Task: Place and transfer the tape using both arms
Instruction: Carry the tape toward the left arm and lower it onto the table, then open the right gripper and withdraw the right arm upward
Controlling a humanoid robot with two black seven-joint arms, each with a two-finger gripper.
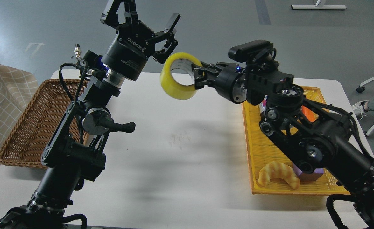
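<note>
The tape (174, 84), a wide yellow roll with a pale core, hangs in the air above the white table (180, 152), near its far edge. My right gripper (195, 75) is shut on the roll's right wall, with the arm reaching in from the right across the yellow basket. My left gripper (142, 16) is open and empty, raised high; its right finger stands just above and left of the tape without touching it.
A yellow basket (253, 149) at the right holds a croissant (277, 173), a purple block (311, 174) and other items mostly hidden by my right arm. A brown wicker basket (24, 127) stands at the left. A checked cloth (2, 95) lies at the far left.
</note>
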